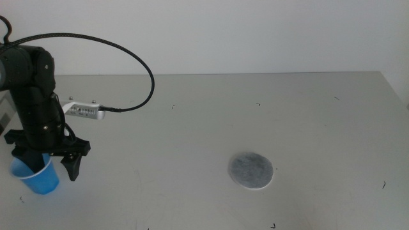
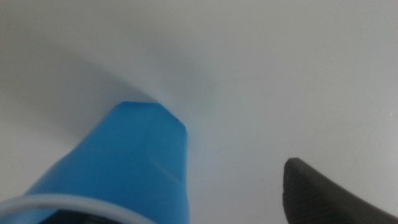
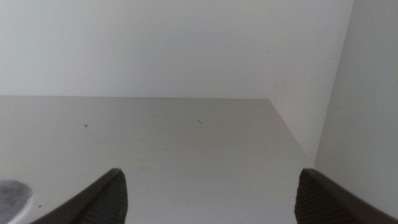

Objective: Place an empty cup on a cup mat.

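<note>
The blue cup (image 1: 37, 177) is on the table at the far left, and looks tilted. My left gripper (image 1: 46, 167) is down over it with its jaws open. One jaw stands clear of the cup on the side toward the middle of the table; the other is hidden behind or inside the cup. In the left wrist view the cup (image 2: 124, 168) fills one side and a wide gap separates it from the visible jaw. The grey cup mat (image 1: 251, 170) lies bare to the right of centre. My right gripper (image 3: 211, 186) is open and empty, out of the middle view.
A white wrist camera (image 1: 84, 112) with a looping black cable (image 1: 144, 61) sticks out from the left arm. The mat's edge (image 3: 12, 196) shows in the right wrist view. The table's right edge (image 1: 396, 89) meets a white wall.
</note>
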You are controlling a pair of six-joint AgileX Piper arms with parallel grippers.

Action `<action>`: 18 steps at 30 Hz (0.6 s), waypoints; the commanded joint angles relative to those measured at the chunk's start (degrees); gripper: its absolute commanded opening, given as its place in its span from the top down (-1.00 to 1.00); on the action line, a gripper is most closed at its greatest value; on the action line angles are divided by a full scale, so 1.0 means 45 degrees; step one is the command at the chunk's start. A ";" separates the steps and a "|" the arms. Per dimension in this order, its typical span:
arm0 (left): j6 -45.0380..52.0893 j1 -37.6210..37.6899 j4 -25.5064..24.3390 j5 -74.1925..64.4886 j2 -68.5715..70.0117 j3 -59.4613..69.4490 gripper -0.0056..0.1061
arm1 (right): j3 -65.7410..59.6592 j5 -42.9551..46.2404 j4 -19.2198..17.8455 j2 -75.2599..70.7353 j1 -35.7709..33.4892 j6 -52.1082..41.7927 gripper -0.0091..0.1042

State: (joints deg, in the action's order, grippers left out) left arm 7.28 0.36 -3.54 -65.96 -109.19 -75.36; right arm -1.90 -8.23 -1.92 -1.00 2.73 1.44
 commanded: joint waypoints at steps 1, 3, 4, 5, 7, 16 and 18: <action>0.0035 0.0061 -0.0046 -0.0110 0.0511 -0.0382 -0.36 | 0.0147 0.0990 -0.0115 -0.0244 0.0008 -0.0108 -0.82; 0.0035 0.0061 -0.0046 -0.0115 0.0496 -0.0382 -0.17 | 0.0147 0.0990 -0.0115 -0.0244 0.0008 -0.0108 -0.82; 0.0035 0.0061 -0.0036 -0.0127 0.0496 -0.0382 -0.07 | 0.0147 0.0990 -0.0115 -0.0244 0.0008 -0.0108 -0.82; 0.0035 0.0061 -0.0050 -0.0127 0.0496 -0.0382 0.04 | 0.0147 0.0990 -0.0115 -0.0244 0.0008 -0.0108 -0.82; 0.0035 0.0061 -0.0050 -0.0127 0.0496 -0.0382 0.26 | 0.0147 0.0990 -0.0115 -0.0244 0.0008 -0.0108 -0.82; 0.0021 0.0061 -0.0240 -0.0440 0.0535 -0.0382 0.90 | 0.0147 0.0990 -0.0115 -0.0244 0.0008 -0.0108 -0.82; -0.0135 0.0076 -0.0249 -0.0485 0.0612 -0.0399 0.90 | 0.0147 0.0990 -0.0115 -0.0244 0.0008 -0.0108 -0.82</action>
State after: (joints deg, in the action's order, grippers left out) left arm 7.37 0.36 -4.61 -67.07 -109.52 -75.45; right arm -1.90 -8.23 -1.92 -1.00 2.73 1.44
